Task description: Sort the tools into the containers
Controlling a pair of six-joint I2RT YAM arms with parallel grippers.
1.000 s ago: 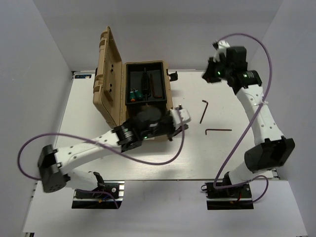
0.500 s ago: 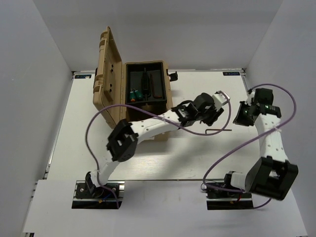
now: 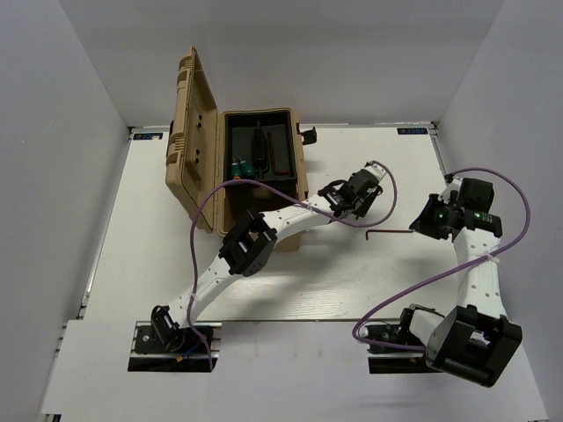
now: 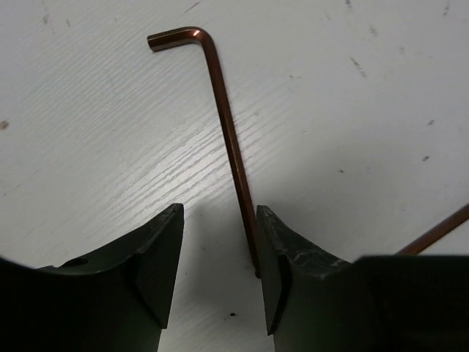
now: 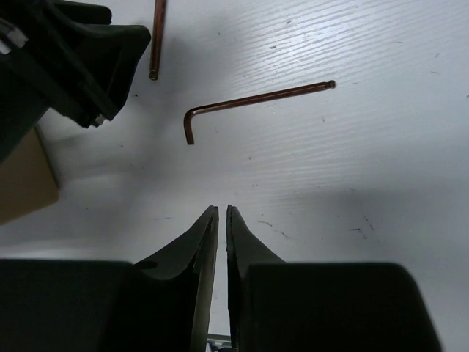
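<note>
A reddish-brown L-shaped hex key (image 4: 227, 132) lies on the white table, its long end between my left gripper's (image 4: 218, 213) open jaws, close against the right finger (image 4: 275, 249). From above, the left gripper (image 3: 359, 204) covers most of that key. A second hex key (image 3: 390, 232) (image 5: 256, 99) lies flat just in front of my right gripper (image 5: 222, 209), whose jaws stand a thin slit apart with nothing between them. The right gripper (image 3: 425, 220) hovers at the key's right end. Two green-handled screwdrivers (image 3: 242, 165) rest in the case's black tray.
The tan tool case (image 3: 302, 171) stands open at the back left, lid (image 3: 192, 132) upright, dark tools in its tray. Purple cables loop over both arms. The left gripper's body (image 5: 73, 66) sits close to the right gripper's view. White walls ring the table.
The left arm swung from the case out to the first hex key and its jaws opened. The right arm dropped from the back right toward the second key, jaws still all but shut.
</note>
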